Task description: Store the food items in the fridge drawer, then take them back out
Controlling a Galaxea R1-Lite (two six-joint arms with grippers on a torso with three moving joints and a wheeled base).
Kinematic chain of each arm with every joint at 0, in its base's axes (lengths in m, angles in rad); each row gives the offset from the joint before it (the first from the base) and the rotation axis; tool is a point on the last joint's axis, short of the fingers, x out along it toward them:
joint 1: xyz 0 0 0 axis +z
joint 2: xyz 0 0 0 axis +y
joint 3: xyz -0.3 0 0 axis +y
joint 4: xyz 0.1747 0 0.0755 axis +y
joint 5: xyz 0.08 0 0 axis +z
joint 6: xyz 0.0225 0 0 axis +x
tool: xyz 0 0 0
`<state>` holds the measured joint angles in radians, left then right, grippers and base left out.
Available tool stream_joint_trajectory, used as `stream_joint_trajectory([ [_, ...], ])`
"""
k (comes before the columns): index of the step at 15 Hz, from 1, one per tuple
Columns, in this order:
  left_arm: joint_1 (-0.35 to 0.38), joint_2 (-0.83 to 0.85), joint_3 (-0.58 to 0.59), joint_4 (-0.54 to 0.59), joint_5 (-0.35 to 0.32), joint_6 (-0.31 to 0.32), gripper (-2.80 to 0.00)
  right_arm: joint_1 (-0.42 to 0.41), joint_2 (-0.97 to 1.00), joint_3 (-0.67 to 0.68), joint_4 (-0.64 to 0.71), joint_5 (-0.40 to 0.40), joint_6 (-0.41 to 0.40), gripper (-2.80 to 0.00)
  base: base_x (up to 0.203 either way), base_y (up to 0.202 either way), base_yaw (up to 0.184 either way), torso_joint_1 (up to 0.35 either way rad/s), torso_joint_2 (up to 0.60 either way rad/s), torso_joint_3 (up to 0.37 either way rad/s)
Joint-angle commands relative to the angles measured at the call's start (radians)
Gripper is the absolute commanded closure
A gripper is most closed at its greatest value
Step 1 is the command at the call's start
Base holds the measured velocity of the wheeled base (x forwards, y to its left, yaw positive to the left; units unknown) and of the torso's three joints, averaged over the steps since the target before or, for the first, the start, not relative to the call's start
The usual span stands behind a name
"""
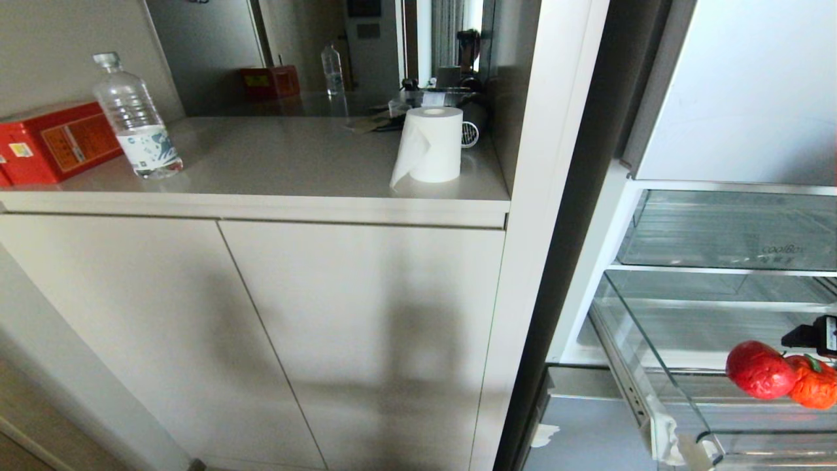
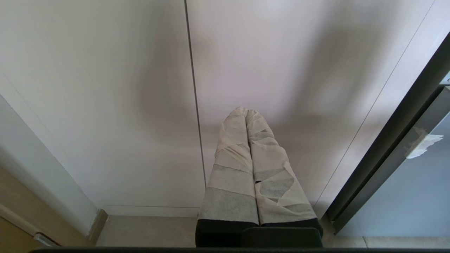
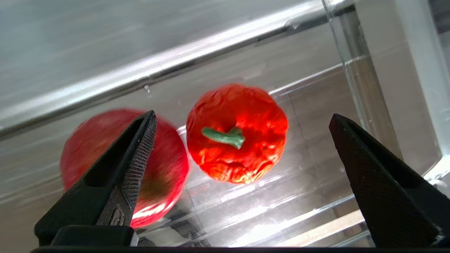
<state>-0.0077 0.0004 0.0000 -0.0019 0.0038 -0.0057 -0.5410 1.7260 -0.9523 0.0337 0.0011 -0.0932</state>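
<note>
Head view: fridge compartment open at right, fridge drawer pulled out, clear plastic with a thick transparent front lip. Red apple and bumpy orange-red fruit lie inside it, side by side and touching, apple nearer the cabinet side. Above the drawer sits a second clear bin with faint printed lettering.

Right pincer: fingers spread wide apart, nothing between them. Right wrist view looks down into the drawer; orange-red fruit, green stem up, lies in the gap between the fingers but is not touched. One fingertip overlaps the apple in that view; contact cannot be told. A dark part of the right arm shows at the right edge of the head view, just above the fruits.

Left pincer: fingers wrapped in pale tape, pressed together, holding nothing. It points at the white cabinet doors beside the fridge, apart from them.

Table above the cabinet: plastic water bottle and red box at the left, a roll of white paper standing near the right end. None of these is near either pincer
</note>
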Motion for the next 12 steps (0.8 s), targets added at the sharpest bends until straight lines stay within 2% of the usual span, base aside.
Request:
stream_joint_trajectory([
  [1, 0.0, 0.0, 0.0, -0.001, -0.001, 0.0, 0.0, -0.007, -0.003, -0.005, -0.002, 0.032, 0.0, -2.8, 0.0, 0.0, 0.0, 0.0, 0.0, 0.0],
  [2, -0.001, 0.0, 0.0, 0.0, 0.001, 0.0, 0.0, -0.007, -0.002, -0.005, -0.001, 0.053, 0.003, -2.8, 0.0, 0.0, 0.0, 0.0, 0.0, 0.0],
  [8, 0.0, 0.0, 0.0, -0.001, -0.001, 0.0, 0.0, -0.032, 0.037, -0.025, -0.002, 0.047, 0.018, -2.8, 0.0, 0.0, 0.0, 0.0, 0.0, 0.0],
  [12, 0.0, 0.0, 0.0, 0.0, 0.0, 0.0, 0.0, -0.043, 0.073, -0.018, 0.0, 0.045, -0.016, -2.8, 0.0, 0.0, 0.0, 0.0, 0.0, 0.0],
])
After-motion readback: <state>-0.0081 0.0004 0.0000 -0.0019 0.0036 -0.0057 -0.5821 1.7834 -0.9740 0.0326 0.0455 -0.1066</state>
